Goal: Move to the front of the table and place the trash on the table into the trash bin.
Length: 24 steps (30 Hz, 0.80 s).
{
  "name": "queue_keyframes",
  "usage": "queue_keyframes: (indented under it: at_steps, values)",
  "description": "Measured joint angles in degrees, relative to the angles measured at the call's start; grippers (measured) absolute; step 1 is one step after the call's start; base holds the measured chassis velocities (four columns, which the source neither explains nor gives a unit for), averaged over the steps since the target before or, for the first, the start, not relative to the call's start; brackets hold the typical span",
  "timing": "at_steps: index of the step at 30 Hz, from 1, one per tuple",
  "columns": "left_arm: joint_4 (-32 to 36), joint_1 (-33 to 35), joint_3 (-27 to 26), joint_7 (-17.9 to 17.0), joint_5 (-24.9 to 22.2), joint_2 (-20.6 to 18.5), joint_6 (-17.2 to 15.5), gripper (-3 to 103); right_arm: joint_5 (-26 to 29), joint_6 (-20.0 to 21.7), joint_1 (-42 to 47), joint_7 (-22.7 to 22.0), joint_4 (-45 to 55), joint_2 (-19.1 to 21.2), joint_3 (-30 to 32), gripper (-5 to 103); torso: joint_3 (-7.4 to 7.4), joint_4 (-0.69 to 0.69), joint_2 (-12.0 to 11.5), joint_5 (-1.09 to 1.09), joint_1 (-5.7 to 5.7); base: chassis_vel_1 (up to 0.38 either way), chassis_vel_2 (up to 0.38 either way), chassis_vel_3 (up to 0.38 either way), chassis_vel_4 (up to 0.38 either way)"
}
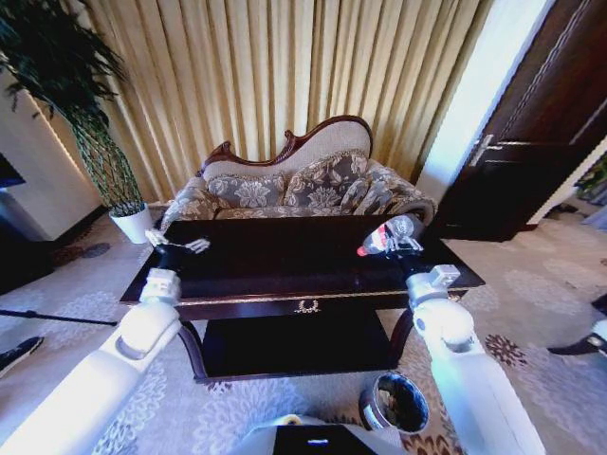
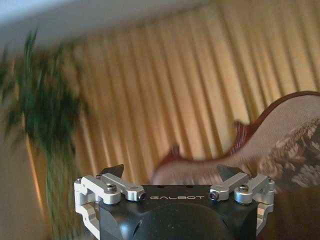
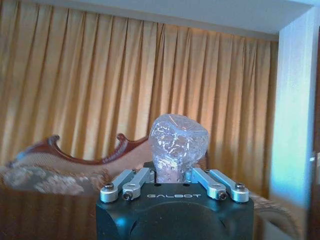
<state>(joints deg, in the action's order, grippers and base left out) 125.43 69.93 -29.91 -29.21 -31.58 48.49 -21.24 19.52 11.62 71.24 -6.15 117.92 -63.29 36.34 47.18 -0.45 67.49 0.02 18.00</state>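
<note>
You've got a floral-upholstered sofa (image 1: 303, 185) with a carved dark wood frame against the back, gold pleated curtains (image 1: 285, 66) hanging behind it. A tall green plant (image 1: 71, 85) stands on your left in a white pot (image 1: 133, 225) (pot sits on the floor, near the sofa's arm). A dark wooden door (image 1: 541, 123) on your right, with a metal handle (image 1: 484, 149). Patterned grey carpet (image 1: 531, 294) covers the floor. A dark shoe (image 1: 579, 346) shows at the left edge.

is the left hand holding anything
No, the left hand is open with nothing between its fingers, while the right hand grips the bottle.
</note>
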Motion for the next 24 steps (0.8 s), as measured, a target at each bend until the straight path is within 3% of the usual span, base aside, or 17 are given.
queue_keyframes:
  at_steps: [3,7,17,24]
  values:
    - [0.67,4.06,-6.23,2.31,-5.13,2.62,-1.09,100,-0.81,-0.22,1.79,0.08,1.01,1.84,1.14,22,0.0,0.03,0.0,-0.02,-0.01,0.0,0.0,0.0,0.0]
    - [1.58,6.49,-9.64,5.25,-6.79,3.58,-0.61,100,-0.52,0.78,3.54,0.12,2.93,3.04,2.0,22,0.0,0.03,0.0,-0.02,0.0,0.0,0.0,0.0,0.0]
    - [3.32,6.91,-10.24,6.54,-6.18,3.8,-0.25,100,0.75,2.0,5.46,-0.16,6.16,2.89,2.19,22,0.0,0.02,0.0,-0.02,0.01,0.012,-0.012,-0.011,0.009]
    - [3.01,6.73,-10.01,7.94,-4.86,2.78,0.65,100,0.75,1.93,6.63,-0.23,7.18,1.68,2.15,22,0.0,0.01,-0.01,-0.01,0.01,0.141,-0.139,-0.137,0.144]
